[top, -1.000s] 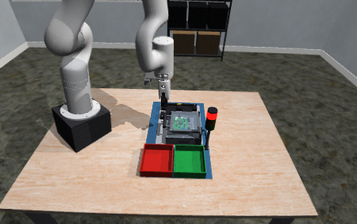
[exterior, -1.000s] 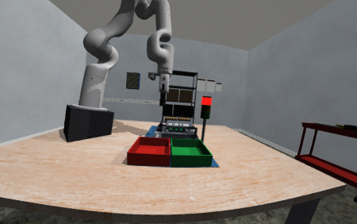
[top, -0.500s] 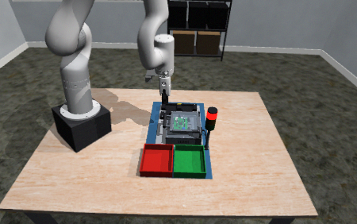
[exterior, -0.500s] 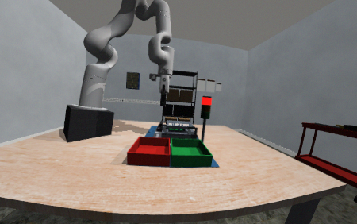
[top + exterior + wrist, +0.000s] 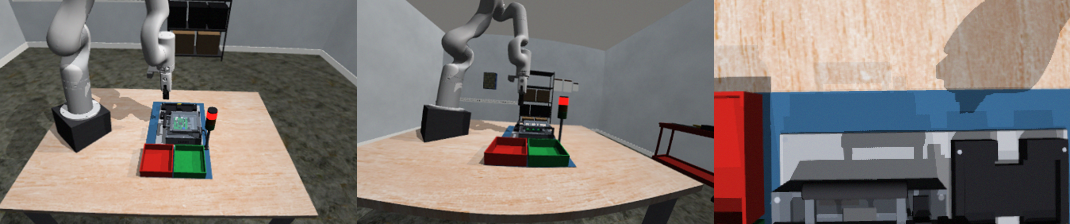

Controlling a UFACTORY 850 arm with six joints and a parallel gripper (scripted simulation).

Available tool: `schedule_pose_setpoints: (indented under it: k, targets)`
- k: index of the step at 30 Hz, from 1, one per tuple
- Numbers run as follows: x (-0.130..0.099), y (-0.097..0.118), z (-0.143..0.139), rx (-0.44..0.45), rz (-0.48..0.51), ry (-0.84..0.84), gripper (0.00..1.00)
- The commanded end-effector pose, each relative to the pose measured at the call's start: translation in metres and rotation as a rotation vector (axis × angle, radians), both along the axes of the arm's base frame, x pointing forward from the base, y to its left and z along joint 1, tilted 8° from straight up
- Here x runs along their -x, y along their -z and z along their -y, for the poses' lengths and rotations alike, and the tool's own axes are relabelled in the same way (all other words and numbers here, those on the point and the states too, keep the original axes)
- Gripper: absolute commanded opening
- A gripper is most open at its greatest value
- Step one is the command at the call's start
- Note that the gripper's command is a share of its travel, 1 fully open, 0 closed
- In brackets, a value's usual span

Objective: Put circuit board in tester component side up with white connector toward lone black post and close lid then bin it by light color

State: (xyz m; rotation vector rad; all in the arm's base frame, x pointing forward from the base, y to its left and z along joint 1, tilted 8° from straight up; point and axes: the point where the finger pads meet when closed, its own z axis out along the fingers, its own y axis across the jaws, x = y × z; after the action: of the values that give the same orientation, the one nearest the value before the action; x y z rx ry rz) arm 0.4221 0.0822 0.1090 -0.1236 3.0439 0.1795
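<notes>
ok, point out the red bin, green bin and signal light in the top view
red bin (image 5: 157, 160): top view, its floor
green bin (image 5: 189, 159): top view, its floor
signal light (image 5: 212, 115): top view, its lit red part

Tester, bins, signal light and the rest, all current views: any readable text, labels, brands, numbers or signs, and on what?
No readable text in any view.
Wall panel: patterned, too small to read.
Pale wall sheets: any print too small to read.
Red bin, green bin: no lettering visible.
</notes>
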Motion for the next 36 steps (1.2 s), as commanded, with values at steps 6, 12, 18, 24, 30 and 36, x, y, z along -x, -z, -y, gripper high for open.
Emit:
schedule_pose_setpoints:
  k: [6,12,18,24,30,36]
  targets:
    - [-0.001,0.003,-0.002,0.003,-0.001,0.001,0.00]
    - [-0.002,0.018,-0.004,0.003,-0.001,0.001,0.00]
    - [-0.004,0.037,-0.006,0.003,-0.001,0.001,0.00]
    - [-0.005,0.048,-0.008,0.003,-0.001,0.001,0.00]
    - [-0.006,0.061,-0.009,0.003,-0.001,0.001,0.00]
    - [-0.007,0.067,-0.010,0.003,-0.001,0.001,0.00]
